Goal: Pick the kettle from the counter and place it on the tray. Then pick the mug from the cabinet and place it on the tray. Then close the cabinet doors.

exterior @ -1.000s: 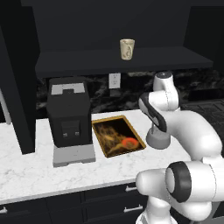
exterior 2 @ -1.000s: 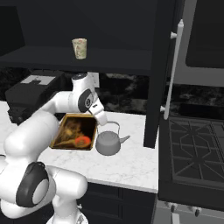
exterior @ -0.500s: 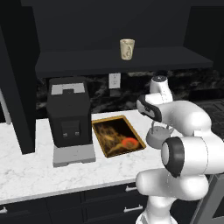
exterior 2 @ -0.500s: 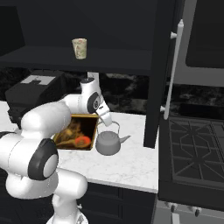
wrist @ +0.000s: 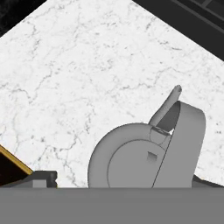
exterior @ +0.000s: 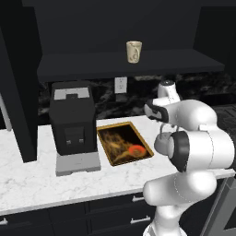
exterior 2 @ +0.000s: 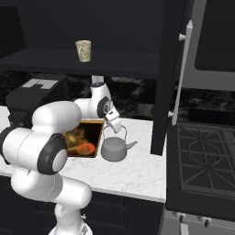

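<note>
White marble bench [exterior 2: 133, 170] under an open black cabinet [exterior: 124, 64]; kettle [exterior 2: 114, 148] sits on it, lower centre of the right base view, just right of the tray [exterior 2: 85, 140] and not on it. Mug [exterior: 133, 50] stands on the cabinet shelf, upper centre of the left base view, untouched. Coffee machine [exterior: 71, 117] left of the tray.

Gripper [exterior 2: 114, 127] hangs over the kettle's arched handle, fingers spread wide, nothing held. In the hand view the kettle [wrist: 144, 155] lies low and right of centre, spout pointing up the frame, partly cut by the lower edge.

Step in hand, as judged: the approach for the kettle grasp.

- Centre over the handle's arch before descending; it currently looks offset
- Turn the wrist so the fingers straddle the broad, flat handle across its width, not along it
- Descend only until the handle lies between the fingers; avoid the lid knob
- Close until the fingers grip the handle: wide flat strap
- Lift straight up before the short move left to the tray, as the kettle may swing
</note>
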